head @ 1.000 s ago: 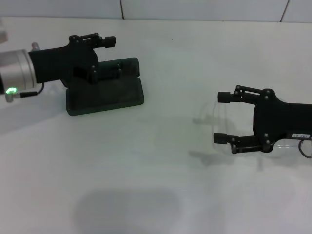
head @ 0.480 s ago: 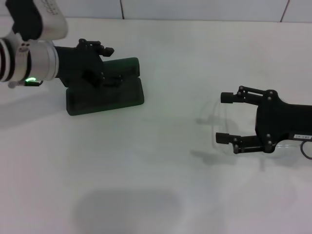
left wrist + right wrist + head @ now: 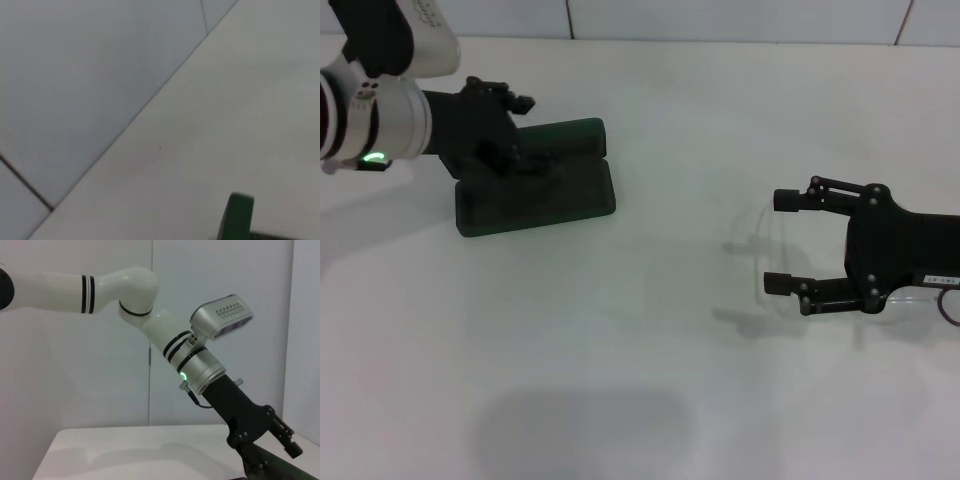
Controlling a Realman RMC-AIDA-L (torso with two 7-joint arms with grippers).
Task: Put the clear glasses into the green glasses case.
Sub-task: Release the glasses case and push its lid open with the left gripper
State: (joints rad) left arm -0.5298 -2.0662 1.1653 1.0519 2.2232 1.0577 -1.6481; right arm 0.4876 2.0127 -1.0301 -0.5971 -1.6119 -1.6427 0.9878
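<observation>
The green glasses case (image 3: 560, 195) lies open at the back left of the table, lid (image 3: 575, 135) standing up behind its base. My left gripper (image 3: 520, 132) is tilted down over the case's left part, fingers apart, the lower one lost against the dark case. A corner of the lid (image 3: 239, 216) shows in the left wrist view. The clear glasses (image 3: 763, 250) lie faintly visible on the right, one temple arm (image 3: 912, 298) trailing right. My right gripper (image 3: 780, 242) is open well above the table, its fingers either side of the glasses' front. The right wrist view shows my left gripper (image 3: 272, 440) from afar.
The white table (image 3: 650, 340) runs back to a white panelled wall (image 3: 720, 18). The left arm's silver wrist with a green light (image 3: 365, 120) hangs over the table's left edge.
My left wrist has turned, tipping its gripper down and slightly left over the case. The right gripper has stayed nearly still around the glasses.
</observation>
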